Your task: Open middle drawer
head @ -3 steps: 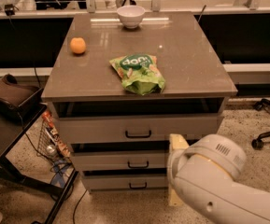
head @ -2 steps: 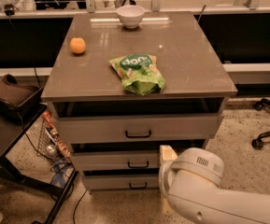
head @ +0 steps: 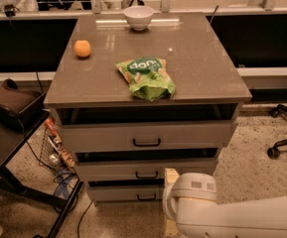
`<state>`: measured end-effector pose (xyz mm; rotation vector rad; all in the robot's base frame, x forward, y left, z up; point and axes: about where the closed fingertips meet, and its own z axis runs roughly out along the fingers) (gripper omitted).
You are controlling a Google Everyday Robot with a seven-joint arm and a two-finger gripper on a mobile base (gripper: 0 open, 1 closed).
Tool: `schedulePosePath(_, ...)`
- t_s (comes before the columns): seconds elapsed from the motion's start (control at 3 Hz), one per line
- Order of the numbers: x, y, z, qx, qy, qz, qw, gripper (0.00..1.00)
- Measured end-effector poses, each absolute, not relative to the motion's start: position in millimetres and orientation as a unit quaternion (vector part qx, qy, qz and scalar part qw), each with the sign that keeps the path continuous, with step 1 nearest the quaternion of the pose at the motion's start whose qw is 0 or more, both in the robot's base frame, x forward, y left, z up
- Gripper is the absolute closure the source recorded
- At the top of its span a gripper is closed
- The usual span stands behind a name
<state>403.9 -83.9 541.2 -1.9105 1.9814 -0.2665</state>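
I see the grey cabinet's counter (head: pixel 202 58) filling the middle of the frame, with three drawers stacked beneath it. My white arm (head: pixel 232 219) occupies the lower right. A patch of dark stripes sits on its rounded housing, but it is too small to make out what it is.

The middle drawer (head: pixel 108 170) lies at lower centre, between the taller top drawer (head: pixel 98 135) and the slim bottom drawer (head: pixel 113 193). Its black bar handle (head: pixel 146 175) is at the centre, and a dark gap shows above its front. The end effector (head: pixel 171 176) shows only as a pale cream piece to the lower right of that handle, in front of the middle drawer. I cannot tell whether it touches the drawer, but it is fully open and holds nothing.

On the counter lie a green snack bag (head: pixel 147 78) with white lettering starting "dan", a white bowl (head: pixel 138 17) at the back edge, and an orange (head: pixel 82 48) toward the upper left.
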Motion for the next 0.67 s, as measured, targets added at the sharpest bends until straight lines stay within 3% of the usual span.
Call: schedulePosePath(0.67, 410.0, -74.7, 479.2, -0.653, 0.731, -0.083, 0.177, 0.00)
